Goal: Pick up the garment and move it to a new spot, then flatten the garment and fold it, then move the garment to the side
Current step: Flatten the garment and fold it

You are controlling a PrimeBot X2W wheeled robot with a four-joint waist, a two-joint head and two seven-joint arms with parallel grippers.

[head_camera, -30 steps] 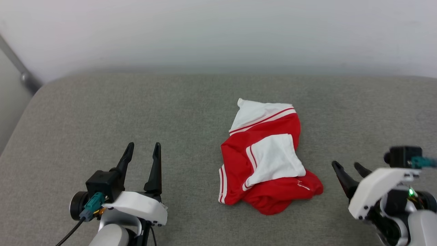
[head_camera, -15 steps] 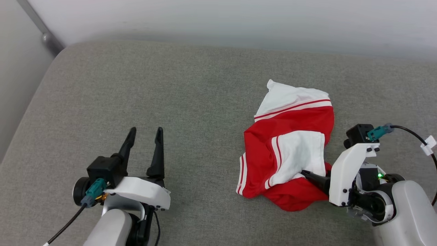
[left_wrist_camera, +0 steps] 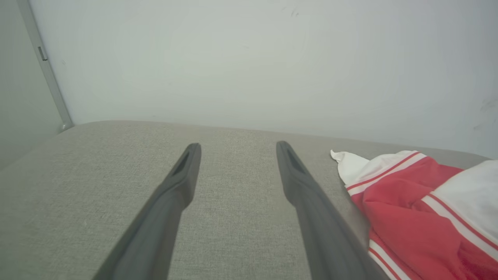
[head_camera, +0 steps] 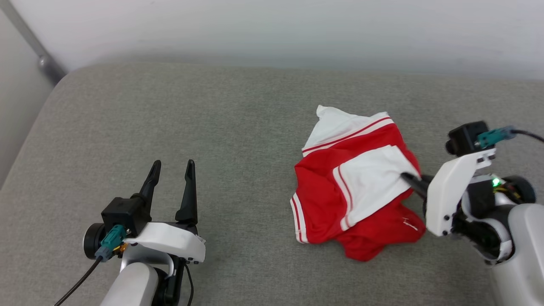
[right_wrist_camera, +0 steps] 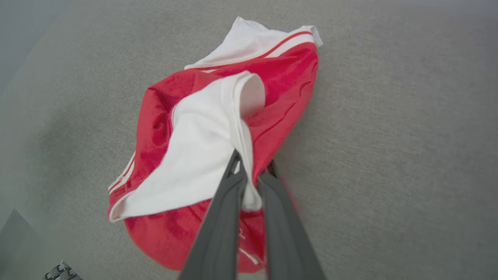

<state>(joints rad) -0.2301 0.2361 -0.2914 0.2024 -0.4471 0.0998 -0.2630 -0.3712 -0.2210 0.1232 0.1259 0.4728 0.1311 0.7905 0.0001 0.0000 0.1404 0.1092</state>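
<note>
Grey woven upholstery (head_camera: pixel 212 127) with a fine, slightly coarse weave covers the wide cushioned surface in front of you, its far edge rounded against a smooth pale wall (head_camera: pixel 272 29); a thin metal post (head_camera: pixel 38 55) runs slantwise at the upper left. Your garment (head_camera: pixel 331 199) lies crumpled right of centre on that cushion: soft red knit bunched into folds, a white sleeve (right_wrist_camera: pixel 202 155) draped over the top, and red-and-white striped trim (head_camera: pixel 297 212) along its near left edge.

Your right gripper (right_wrist_camera: pixel 253 159) has its long dark tapered fingers pinched together on the hem of that white sleeve, at the heap's right side. Your left gripper (head_camera: pixel 174 162) hovers over bare cushion well to the left of the garment, its fingers spread apart with nothing between them.

A second ago your right fingers stood apart and clear of the cloth. Since then they have closed on the sleeve, whose edge is now drawn taut toward that arm. The left gripper has stayed spread.
</note>
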